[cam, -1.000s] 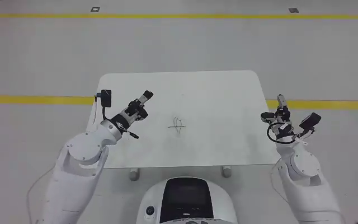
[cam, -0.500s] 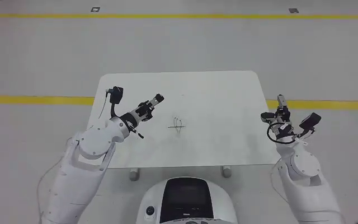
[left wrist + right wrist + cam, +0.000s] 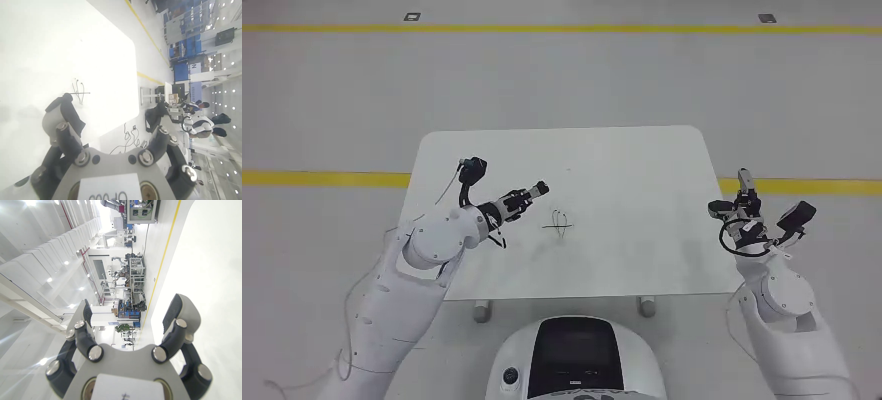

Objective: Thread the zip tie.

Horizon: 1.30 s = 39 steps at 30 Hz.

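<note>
From my station I see the zip tie [image 3: 560, 222] lying flat on the white table [image 3: 642, 160], a little to the left of the table's middle and toward its front half. It reads as thin dark strands, one straight piece crossed by looped ones, and in the left wrist view [image 3: 79, 91] nothing is touching it. My left gripper [image 3: 540, 187] hangs over the table's left half, inward from its left edge and just short of the strands. Its fingers are spread wide with nothing between them [image 3: 113, 102], and one dark fingertip [image 3: 66, 96] only looks close to the tie in that wrist view, being well above the table. My right gripper [image 3: 745, 182] is off the table, just past its right edge, and its ribbed pads [image 3: 174, 308] are parted and empty [image 3: 131, 300].
</note>
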Available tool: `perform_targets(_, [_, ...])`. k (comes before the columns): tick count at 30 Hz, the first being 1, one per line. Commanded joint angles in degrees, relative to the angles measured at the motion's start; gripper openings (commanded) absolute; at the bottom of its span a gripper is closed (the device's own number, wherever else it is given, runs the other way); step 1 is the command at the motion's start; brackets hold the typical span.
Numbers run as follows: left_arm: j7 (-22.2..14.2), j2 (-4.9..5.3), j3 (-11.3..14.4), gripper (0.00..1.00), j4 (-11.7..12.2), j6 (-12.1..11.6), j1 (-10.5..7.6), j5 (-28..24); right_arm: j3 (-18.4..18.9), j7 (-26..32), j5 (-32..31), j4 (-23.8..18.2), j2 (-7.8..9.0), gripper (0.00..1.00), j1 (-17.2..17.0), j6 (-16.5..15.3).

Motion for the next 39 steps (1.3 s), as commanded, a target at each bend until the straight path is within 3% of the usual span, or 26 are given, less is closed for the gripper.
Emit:
perform_targets(1, [0.0, 0.0, 0.0, 1.0, 0.0, 0.0, 0.0, 0.0, 0.0, 0.0, 0.0, 0.0, 0.0, 1.0, 0.0, 0.0])
perform_targets(4, [-1.9, 0.19, 2.0, 1.0, -0.6, 0.0, -1.47, 4.8, 0.0, 0.0, 0.0, 0.0, 0.0, 1.0, 0.0, 0.0])
perform_targets(7, [-5.2, 0.15, 4.4, 1.0, 1.2, 0.0, -4.3, 9.8, 0.0, 0.0, 0.0, 0.0, 0.0, 1.0, 0.0, 0.0])
perform_targets(13, [-14.3, -1.29, 10.3, 1.0, 9.3, 0.0, -11.72, 16.0, 0.0, 0.0, 0.0, 0.0, 0.0, 1.0, 0.0, 0.0])
perform_targets(14, [-13.7, -1.62, 10.7, 1.0, 10.0, 0.0, -12.39, 16.4, 0.0, 0.0, 0.0, 0.0, 0.0, 1.0, 0.0, 0.0])
perform_targets(24, [-13.3, -1.68, 11.4, 1.0, 9.9, -0.5, -12.96, 17.3, 0.0, 0.0, 0.0, 0.0, 0.0, 1.0, 0.0, 0.0])
perform_targets(28, [-15.7, -2.44, 15.3, 1.0, 12.6, 0.0, -17.83, 20.4, 0.0, 0.0, 0.0, 0.0, 0.0, 1.0, 0.0, 0.0])
perform_targets(29, [-16.6, -2.86, 16.9, 1.0, 13.8, 0.0, -19.85, 21.4, 0.0, 0.0, 0.0, 0.0, 0.0, 1.0, 0.0, 0.0])
perform_targets(32, [-19.6, -4.12, 20.9, 1.0, 18.6, 0.0, -23.98, 21.9, 0.0, 0.0, 0.0, 0.0, 0.0, 1.0, 0.0, 0.0])
perform_targets(34, [-24.9, -4.84, 24.1, 1.0, 22.0, -0.2, -26.25, 22.1, 0.0, 0.0, 0.0, 0.0, 0.0, 1.0, 0.0, 0.0])
perform_targets(39, [-25.4, -4.94, 24.4, 1.0, 22.4, -0.2, -26.71, 21.9, 0.0, 0.0, 0.0, 0.0, 0.0, 1.0, 0.0, 0.0])
